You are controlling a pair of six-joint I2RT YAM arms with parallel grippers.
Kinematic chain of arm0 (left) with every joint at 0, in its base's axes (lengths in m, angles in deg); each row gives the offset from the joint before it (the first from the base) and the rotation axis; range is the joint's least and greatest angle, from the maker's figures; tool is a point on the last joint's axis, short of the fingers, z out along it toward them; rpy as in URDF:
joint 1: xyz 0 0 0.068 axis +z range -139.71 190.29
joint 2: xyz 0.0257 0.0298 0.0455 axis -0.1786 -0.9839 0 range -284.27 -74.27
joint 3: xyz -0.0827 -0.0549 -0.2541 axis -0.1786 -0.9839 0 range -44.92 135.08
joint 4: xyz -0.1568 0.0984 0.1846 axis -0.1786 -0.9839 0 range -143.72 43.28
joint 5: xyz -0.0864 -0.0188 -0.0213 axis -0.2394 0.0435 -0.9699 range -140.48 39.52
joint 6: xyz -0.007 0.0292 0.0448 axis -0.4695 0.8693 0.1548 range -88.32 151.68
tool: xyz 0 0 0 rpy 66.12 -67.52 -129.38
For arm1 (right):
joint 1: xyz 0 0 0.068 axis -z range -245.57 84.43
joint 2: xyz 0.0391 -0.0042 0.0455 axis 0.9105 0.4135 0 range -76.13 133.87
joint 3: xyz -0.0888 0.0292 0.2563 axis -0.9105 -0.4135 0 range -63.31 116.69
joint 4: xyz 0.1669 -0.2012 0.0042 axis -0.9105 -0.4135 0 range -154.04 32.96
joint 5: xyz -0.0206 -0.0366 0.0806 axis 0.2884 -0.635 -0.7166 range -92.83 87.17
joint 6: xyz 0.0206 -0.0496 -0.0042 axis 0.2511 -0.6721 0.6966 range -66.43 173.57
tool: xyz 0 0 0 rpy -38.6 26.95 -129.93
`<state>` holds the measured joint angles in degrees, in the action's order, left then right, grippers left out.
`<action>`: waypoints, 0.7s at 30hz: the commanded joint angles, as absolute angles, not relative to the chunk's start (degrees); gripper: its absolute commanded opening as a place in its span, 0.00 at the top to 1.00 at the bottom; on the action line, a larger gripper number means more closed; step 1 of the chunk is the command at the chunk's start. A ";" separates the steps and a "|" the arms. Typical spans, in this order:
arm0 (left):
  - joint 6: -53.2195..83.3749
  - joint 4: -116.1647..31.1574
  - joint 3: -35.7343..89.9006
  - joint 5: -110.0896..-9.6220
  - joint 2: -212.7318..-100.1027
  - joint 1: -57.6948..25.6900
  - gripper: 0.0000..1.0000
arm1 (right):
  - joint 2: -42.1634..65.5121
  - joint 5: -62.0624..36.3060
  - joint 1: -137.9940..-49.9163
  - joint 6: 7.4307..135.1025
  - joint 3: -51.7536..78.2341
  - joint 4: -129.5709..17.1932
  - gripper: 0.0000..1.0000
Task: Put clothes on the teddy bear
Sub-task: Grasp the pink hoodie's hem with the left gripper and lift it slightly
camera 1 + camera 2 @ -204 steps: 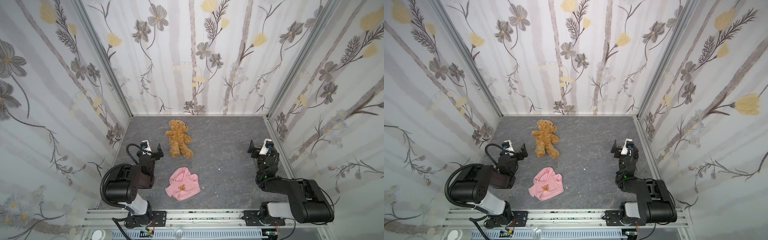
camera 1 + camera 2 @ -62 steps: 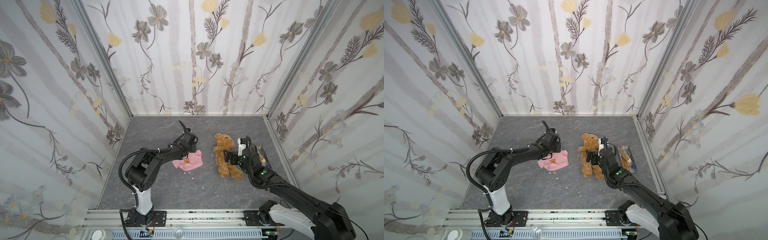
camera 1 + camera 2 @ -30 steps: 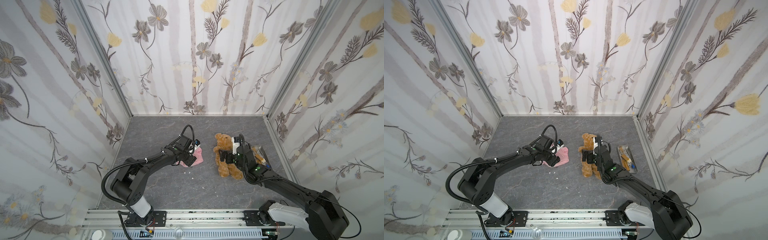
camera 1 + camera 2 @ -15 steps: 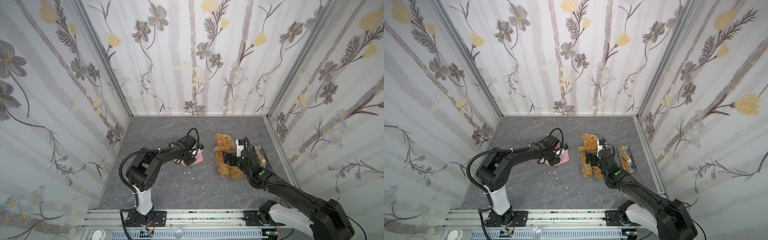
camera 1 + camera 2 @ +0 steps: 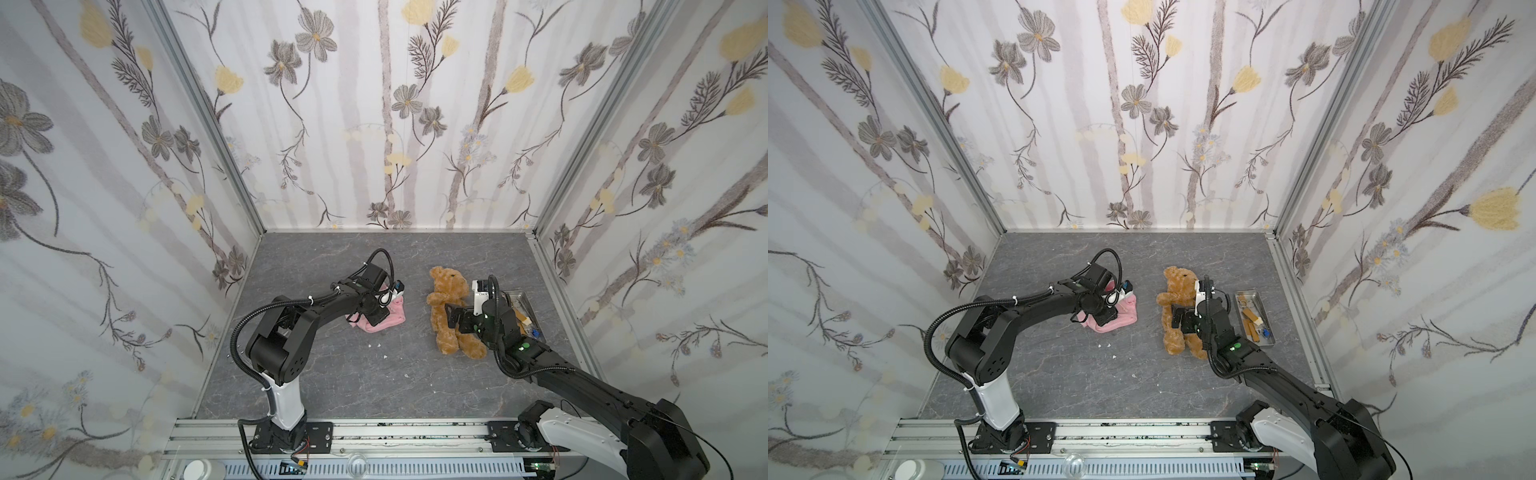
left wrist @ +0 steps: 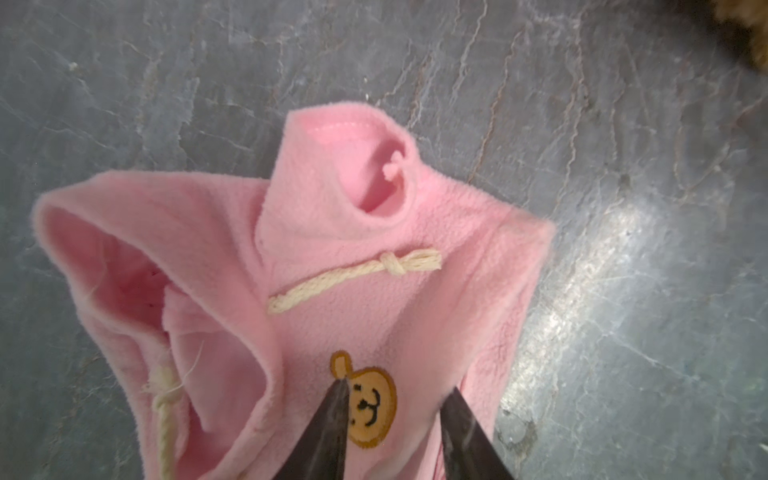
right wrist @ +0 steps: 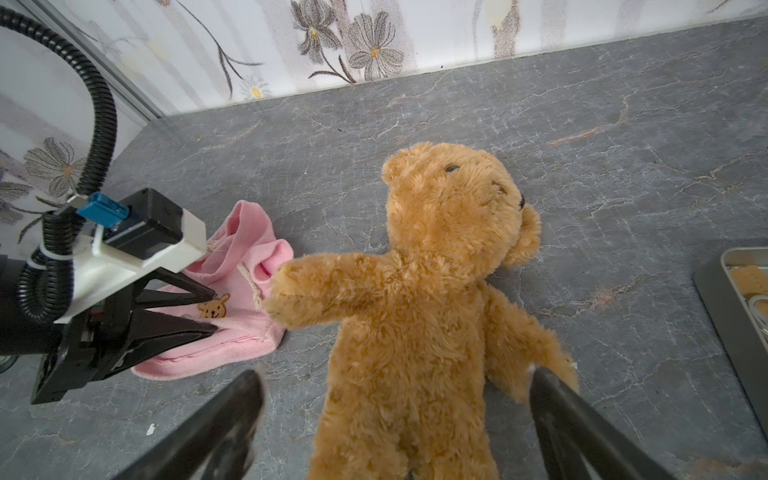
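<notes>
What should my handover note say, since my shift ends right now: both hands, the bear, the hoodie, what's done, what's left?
Left hand: jaws partly open, tips on the small pink fleece hoodie at its orange bear-face patch; no firm grip visible.
Right hand: wide open, straddling the lower body of the fluffy golden-brown teddy bear, not clamped.
Bear lies face up on the grey table, hoodie beside it.
Done: nothing on the bear yet.
Left: grip hoodie, pull it over the bear.

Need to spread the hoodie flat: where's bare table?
Free: the wide front strip of table, nearer than the teddy bear and pink hoodie, and the back strip along the wall. Crowded: the gap between hoodie and bear, and between bear and metal tray.
</notes>
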<state>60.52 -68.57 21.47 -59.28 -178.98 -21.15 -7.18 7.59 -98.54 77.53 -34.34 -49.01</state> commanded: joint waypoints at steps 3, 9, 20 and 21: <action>61.26 -69.31 21.66 -59.47 -179.43 -20.32 0.65 | -6.87 6.73 -98.62 78.42 -34.32 -47.14 0.00; 61.37 -69.40 21.41 -59.66 -180.02 -20.29 0.64 | -6.77 6.93 -98.60 78.52 -34.25 -47.37 0.00; 60.66 -69.93 21.74 -60.92 -180.38 -20.25 0.78 | -6.50 7.24 -98.60 79.12 -34.33 -47.11 0.00; 60.02 -69.92 22.04 -61.95 -179.79 -20.21 0.79 | -6.68 7.48 -98.52 79.22 -34.31 -47.03 0.00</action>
<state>60.57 -69.20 21.30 -59.76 -180.53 -20.35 -6.46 7.39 -98.50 78.19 -34.34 -48.98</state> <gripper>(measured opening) 0.212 0.995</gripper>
